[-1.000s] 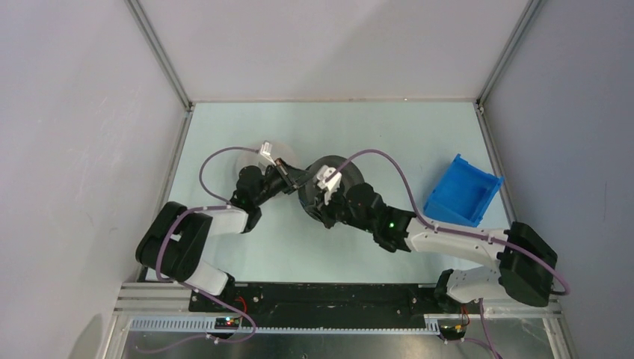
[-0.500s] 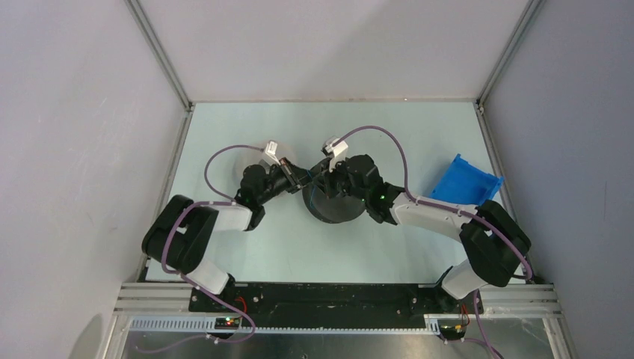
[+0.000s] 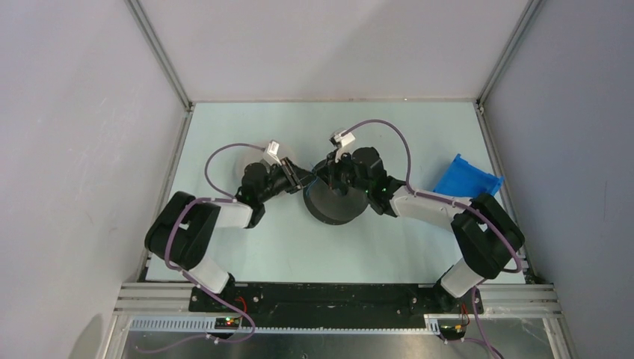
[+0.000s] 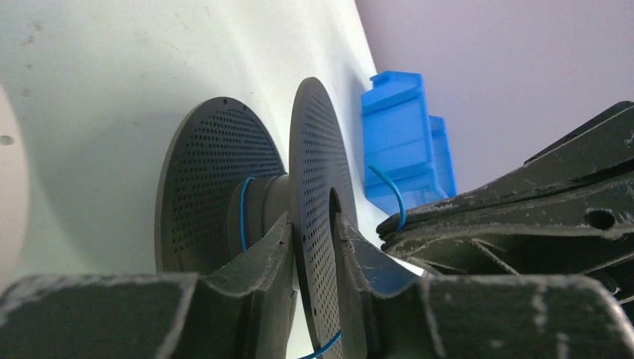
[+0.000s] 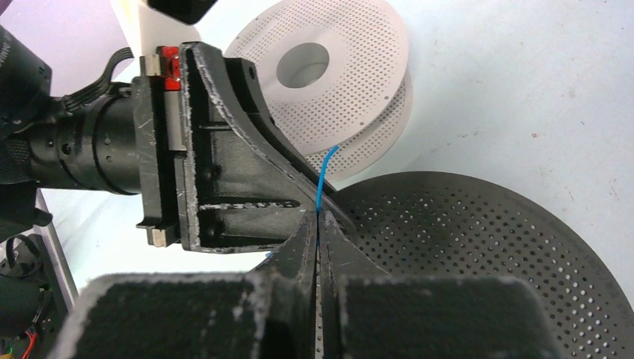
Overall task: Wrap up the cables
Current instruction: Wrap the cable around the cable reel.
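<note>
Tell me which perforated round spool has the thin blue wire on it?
The dark grey perforated plastic spool: the thin blue wire loops round its hub. The white perforated spool beside it shows none.

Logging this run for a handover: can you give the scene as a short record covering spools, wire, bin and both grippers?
dark spool: lying flat, centre; blue wire round its hub
wire end: pinched in right gripper
left gripper: jaws parted, astride the dark spool's top flange
white spool: beside dark spool, on its left
bin: blue, far right
</note>
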`<action>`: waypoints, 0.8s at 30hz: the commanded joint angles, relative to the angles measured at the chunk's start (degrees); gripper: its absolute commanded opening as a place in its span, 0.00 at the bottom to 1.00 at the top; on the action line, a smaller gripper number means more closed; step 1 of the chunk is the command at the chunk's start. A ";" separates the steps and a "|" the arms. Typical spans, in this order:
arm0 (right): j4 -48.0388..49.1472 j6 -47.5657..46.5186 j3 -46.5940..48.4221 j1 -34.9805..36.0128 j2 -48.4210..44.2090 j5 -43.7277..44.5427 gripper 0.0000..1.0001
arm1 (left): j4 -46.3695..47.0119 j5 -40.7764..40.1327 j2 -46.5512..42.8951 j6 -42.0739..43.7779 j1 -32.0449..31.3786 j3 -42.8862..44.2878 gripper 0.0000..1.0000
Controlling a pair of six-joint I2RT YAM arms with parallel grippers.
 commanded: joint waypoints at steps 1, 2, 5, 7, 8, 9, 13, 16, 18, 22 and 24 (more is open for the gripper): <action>3.40 1.21 2.62 -0.67 1.41 -2.14 0.00 | -1.57 -1.87 -3.96 4.31 1.33 1.71 0.29; 3.46 1.32 2.64 -0.68 1.77 -2.46 0.00 | -2.12 -2.66 -4.24 4.91 1.64 1.65 0.30; 3.76 1.70 2.64 -0.41 2.47 -3.04 0.00 | -4.48 -4.01 -5.21 5.98 2.31 1.44 0.32; 4.27 1.82 2.64 -0.14 3.01 -3.23 0.00 | -5.48 -4.51 -5.79 6.55 2.92 1.38 0.33; 4.42 1.90 2.69 -0.15 3.35 -3.24 0.00 | -5.75 -4.70 -6.12 6.66 3.35 1.19 0.33; 4.67 2.15 2.75 -0.16 3.48 -3.25 0.00 | -6.15 -5.12 -6.76 6.76 3.50 1.13 0.33; 4.43 2.94 4.23 -0.58 5.00 -3.31 0.00 | -8.50 -8.41 -10.21 8.37 4.39 0.51 0.34; 3.93 3.24 5.51 -0.83 6.44 -3.42 0.00 | -11.99 -11.18 -14.21 10.52 4.41 0.10 0.35; 3.34 3.69 6.94 -0.97 7.76 -3.28 0.00 | -14.29 -13.86 -16.76 12.09 4.38 -0.27 0.35; 2.23 4.75 10.29 -1.21 11.02 -3.09 0.00 | -17.70 -16.53 -20.81 14.41 4.20 -1.83 0.36; 1.37 5.17 12.33 -1.32 12.99 -2.66 0.00 | -18.78 -17.09 -22.27 15.49 3.67 -2.76 0.36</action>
